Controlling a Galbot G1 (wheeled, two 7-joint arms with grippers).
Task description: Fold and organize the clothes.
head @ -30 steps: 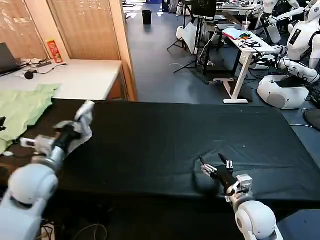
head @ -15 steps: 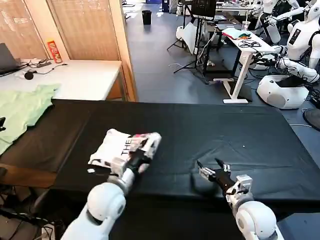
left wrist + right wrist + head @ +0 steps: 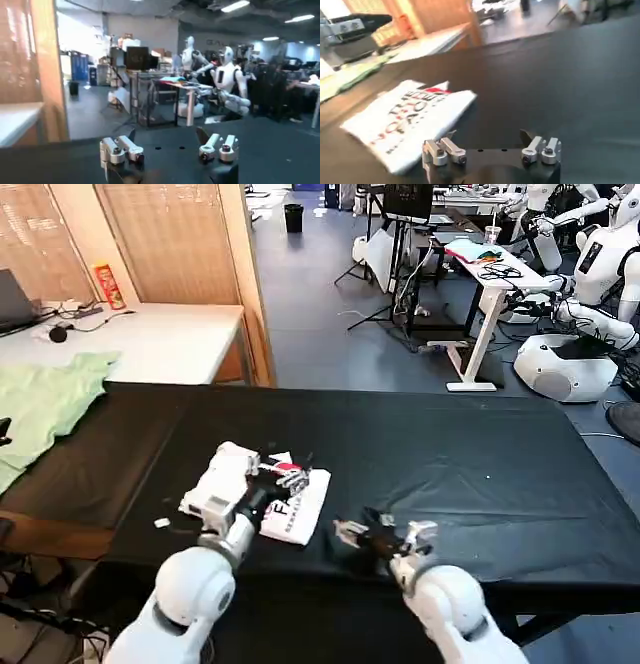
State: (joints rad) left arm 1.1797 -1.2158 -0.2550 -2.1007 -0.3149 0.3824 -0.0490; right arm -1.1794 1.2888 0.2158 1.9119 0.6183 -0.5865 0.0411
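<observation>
The clothes are one folded white T-shirt with black and red lettering, lying on the black table near its front edge. My left gripper hovers over the shirt's far end, and its fingers stand wide open with nothing between them. My right gripper sits low over the table just right of the shirt. In the right wrist view that gripper is open and empty, and the shirt lies to the left of the fingers.
A pale green garment hangs over the left end of the table beside a white desk carrying a red can. The right half of the black table is bare. White robots and a desk stand far back right.
My left arm carried the shirt from the table's left end to the front middle and let go of it. My right gripper moved left, toward the shirt.
</observation>
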